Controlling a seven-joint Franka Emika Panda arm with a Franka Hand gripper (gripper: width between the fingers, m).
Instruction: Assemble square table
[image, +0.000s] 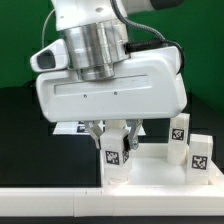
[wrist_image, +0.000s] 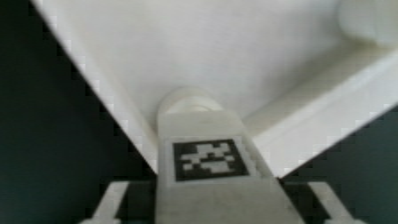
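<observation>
You get bright, even light in the exterior view, seemingly from overhead: the arm's white housing (image: 110, 95) nearly washes out, and its underside throws a soft shadow over the end effector (image: 113, 133). The black counter (image: 20, 140) swallows detail. Both pictures are small and soft, so the tag on the leg (wrist_image: 210, 150) reads coarse and blurred in your wrist view. There the white tabletop (wrist_image: 214, 50) glares pale with gentle grey shading along its rim, edges smeared.
</observation>
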